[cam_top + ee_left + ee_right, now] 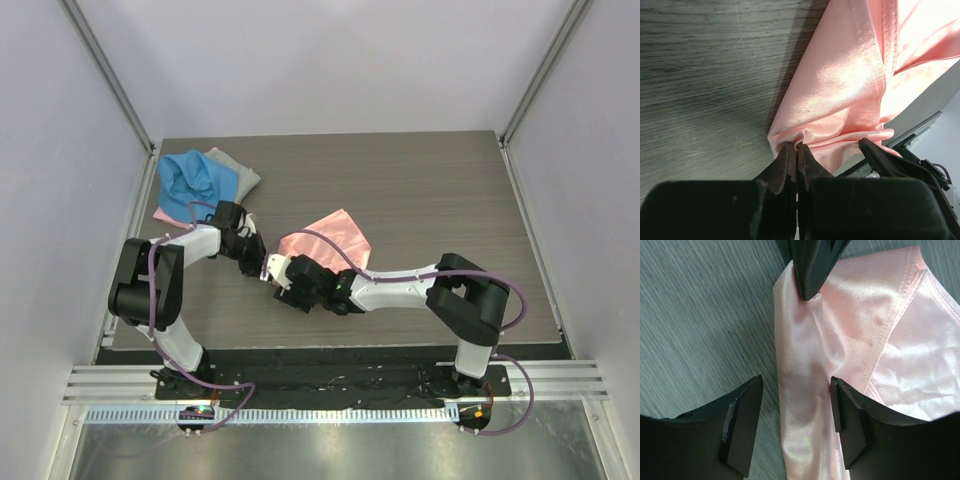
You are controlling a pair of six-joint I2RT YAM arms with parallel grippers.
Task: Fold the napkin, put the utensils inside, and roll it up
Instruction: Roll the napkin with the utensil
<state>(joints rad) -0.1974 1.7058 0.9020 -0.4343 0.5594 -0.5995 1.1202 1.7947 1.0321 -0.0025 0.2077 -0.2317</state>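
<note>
The salmon-pink napkin lies folded at the table's middle, with a rolled or bunched near-left edge. My left gripper is shut on that edge's corner; in the left wrist view its jaws pinch a pucker of the satin. My right gripper is open, and its jaws straddle the same bunched edge just behind the left fingers. The right fingertip touches the cloth. The spoon is not in view.
A blue cloth lies over a grey cloth at the table's far left corner, with a bit of pink showing under it. Grey walls rise on both sides, and the arm bases stand at the near edge.
</note>
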